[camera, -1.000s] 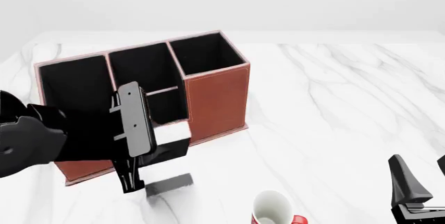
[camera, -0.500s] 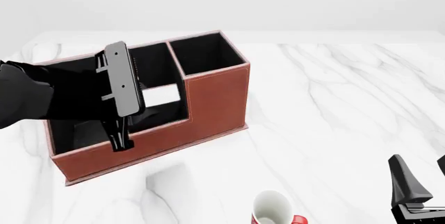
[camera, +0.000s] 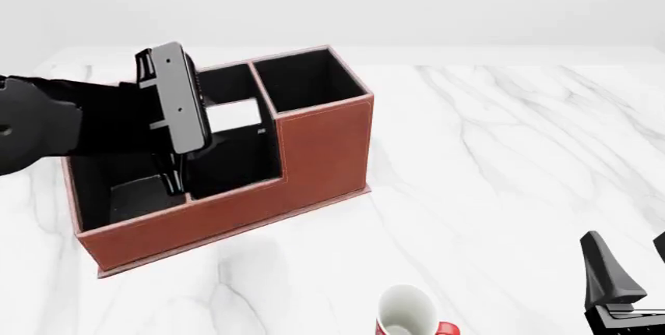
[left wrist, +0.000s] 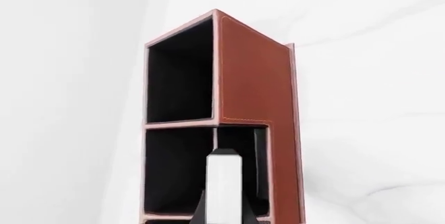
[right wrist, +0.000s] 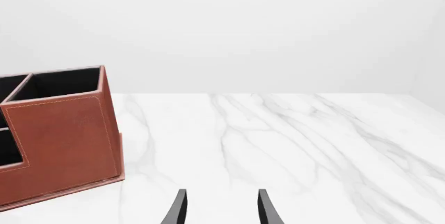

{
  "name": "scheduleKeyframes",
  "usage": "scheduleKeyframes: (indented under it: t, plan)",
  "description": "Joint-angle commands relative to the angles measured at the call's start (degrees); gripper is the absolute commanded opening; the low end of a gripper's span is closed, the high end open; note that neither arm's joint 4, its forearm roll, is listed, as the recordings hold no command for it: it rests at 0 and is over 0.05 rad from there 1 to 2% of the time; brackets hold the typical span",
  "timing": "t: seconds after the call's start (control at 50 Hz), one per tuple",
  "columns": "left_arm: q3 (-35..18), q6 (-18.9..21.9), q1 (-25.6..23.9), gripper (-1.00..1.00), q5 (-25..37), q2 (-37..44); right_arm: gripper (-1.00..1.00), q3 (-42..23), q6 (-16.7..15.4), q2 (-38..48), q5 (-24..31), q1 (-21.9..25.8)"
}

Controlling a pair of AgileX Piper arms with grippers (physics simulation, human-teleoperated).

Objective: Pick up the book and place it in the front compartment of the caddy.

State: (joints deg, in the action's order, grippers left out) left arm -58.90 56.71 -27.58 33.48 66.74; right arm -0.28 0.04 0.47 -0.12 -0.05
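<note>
The reddish-brown caddy (camera: 322, 148) stands at the left of the marble table. My left gripper (camera: 177, 183) hangs over its middle column, shut on the book (camera: 235, 114), whose white page-edge strip faces up and black cover blends into the lining. In the left wrist view the book's white edge (left wrist: 224, 182) sits between the fingers, close to the divider beside the front compartment (left wrist: 256, 166). From the front, the front compartment (camera: 248, 165) lies behind the low stepped wall, just below the book. My right gripper (right wrist: 221, 207) is open and empty near the table's front right corner (camera: 621, 288).
A white mug with a red handle (camera: 407, 312) stands near the front edge, right of the caddy. A dark grey flat panel (camera: 135, 195) lies in the caddy's big left section. The tall square end section (camera: 307, 78) is at the caddy's right end.
My left gripper has lifted the book from the table in front of the caddy, up and back over the low wall to above the middle column. The right arm has not moved.
</note>
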Motion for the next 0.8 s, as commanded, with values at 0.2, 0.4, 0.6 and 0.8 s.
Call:
scheduleKeyframes:
  t: [0.2, 0.4, 0.6, 0.8]
  plan:
    - [-2.1, 0.9, 2.3, -1.0, -6.9, 2.6, 1.0, 0.0, 0.0, 0.0, 0.0, 0.0]
    - [-2.7, 2.4, 4.2, -1.0, -7.9, 4.5, 1.0, 0.0, 0.0, 0.0, 0.0, 0.0]
    - [-2.9, 3.1, 4.9, -1.0, -9.3, 7.0, 1.0, 0.0, 0.0, 0.0, 0.0, 0.0]
    - [-2.7, 3.8, 4.4, -1.0, -10.8, 9.1, 1.0, 0.0, 0.0, 0.0, 0.0, 0.0]
